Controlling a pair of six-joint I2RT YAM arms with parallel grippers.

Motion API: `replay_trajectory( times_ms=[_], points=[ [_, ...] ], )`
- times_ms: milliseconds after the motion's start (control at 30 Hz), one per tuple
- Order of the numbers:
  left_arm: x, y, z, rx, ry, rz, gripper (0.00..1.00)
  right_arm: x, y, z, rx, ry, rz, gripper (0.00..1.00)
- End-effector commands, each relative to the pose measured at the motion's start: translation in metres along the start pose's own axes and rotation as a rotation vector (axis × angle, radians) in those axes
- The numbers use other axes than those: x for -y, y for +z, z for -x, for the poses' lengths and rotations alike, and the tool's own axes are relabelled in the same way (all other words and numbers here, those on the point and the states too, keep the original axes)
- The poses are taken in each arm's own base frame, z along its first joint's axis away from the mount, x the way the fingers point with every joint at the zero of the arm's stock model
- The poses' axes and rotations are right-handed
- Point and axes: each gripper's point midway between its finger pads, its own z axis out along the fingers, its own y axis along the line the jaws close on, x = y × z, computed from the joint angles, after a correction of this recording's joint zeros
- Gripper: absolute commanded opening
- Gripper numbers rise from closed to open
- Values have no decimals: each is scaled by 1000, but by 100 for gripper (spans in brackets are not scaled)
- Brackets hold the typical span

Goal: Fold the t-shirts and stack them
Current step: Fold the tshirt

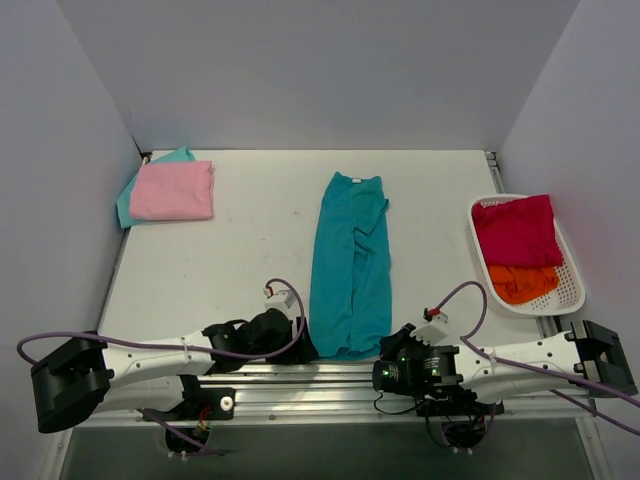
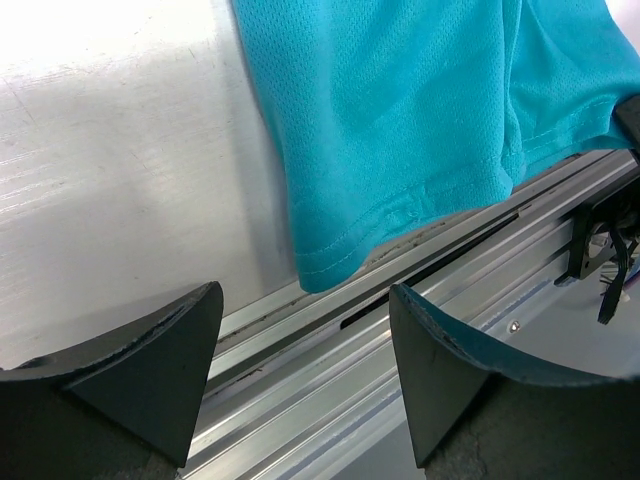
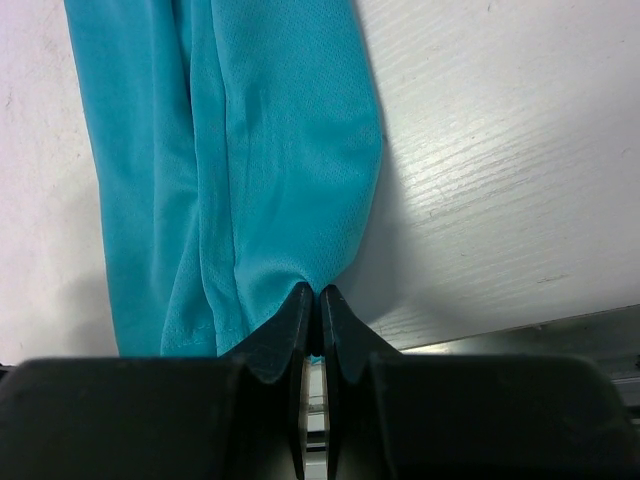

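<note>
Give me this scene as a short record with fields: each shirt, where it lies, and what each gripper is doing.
centre: large teal cloth t-shirt, folded lengthwise into a narrow strip, hem toward the arms
far left corner: folded pink cloth t-shirt lying on a light mint-teal cloth t-shirt
right side: white slatted plastic basket holding a crimson cloth t-shirt and an orange cloth t-shirt, both unfolded
left gripper: open, at the teal shirt's near left corner, not gripping
right gripper: shut on the teal shirt's near right hem
</note>
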Motion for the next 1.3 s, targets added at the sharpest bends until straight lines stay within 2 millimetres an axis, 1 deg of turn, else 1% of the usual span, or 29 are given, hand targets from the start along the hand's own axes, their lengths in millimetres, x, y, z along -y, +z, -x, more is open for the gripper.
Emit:
replay_trajectory(
  times_ms=[0,67,200,467,500,533,567,633,667,733,767,800,867,933,1000,1033,1100,1133,1167,1200,1267],
  points=[
    [-30,2,-10,-17,13,108,77,5,2,13,69,-25,-8,0],
    [-28,4,-10,-11,8,95,77,5,1,13,69,-25,-6,0],
    [-27,11,-11,-15,11,92,71,5,1,13,70,-24,-5,0],
    [-21,20,-9,-14,20,82,71,6,2,13,75,-25,-6,0],
    [-21,21,-9,-16,24,85,67,5,2,13,76,-25,-4,0],
    [-21,21,-9,-15,23,83,58,5,2,13,75,-23,-5,0],
    [-21,21,-8,-14,25,84,55,6,2,13,76,-25,-5,0],
    [-21,21,-7,-6,25,83,46,6,2,13,76,-27,-5,0],
    [-20,19,-5,6,25,77,37,5,1,13,74,-23,-4,0],
    [-19,17,-2,19,30,74,26,6,1,12,70,-29,-11,0],
    [-19,14,1,28,35,74,16,5,0,12,70,-33,-14,0],
    [-18,12,2,34,36,78,9,2,-2,12,66,-38,-12,0],
    [-18,5,5,41,38,81,3,1,-3,11,64,-55,-19,0],
    [-19,-3,5,33,44,92,2,-7,-9,9,54,-72,-10,0],
    [-6,-15,14,48,44,59,2,-13,-15,7,45,-87,3,0],
    [-10,-21,12,40,48,81,2,-20,-21,5,39,-104,14,0],
    [0,-34,25,78,54,59,2,-23,-26,4,41,-132,19,0],
    [-2,-39,25,76,60,73,2,-30,-29,2,38,-138,26,0],
    [1,-44,29,88,66,60,3,-32,-32,-1,34,-152,35,0],
    [8,-48,34,99,68,46,3,-33,-32,-2,43,-168,30,0],
    [10,-53,39,115,80,52,4,-38,-34,0,57,-168,36,0]
  ],
)
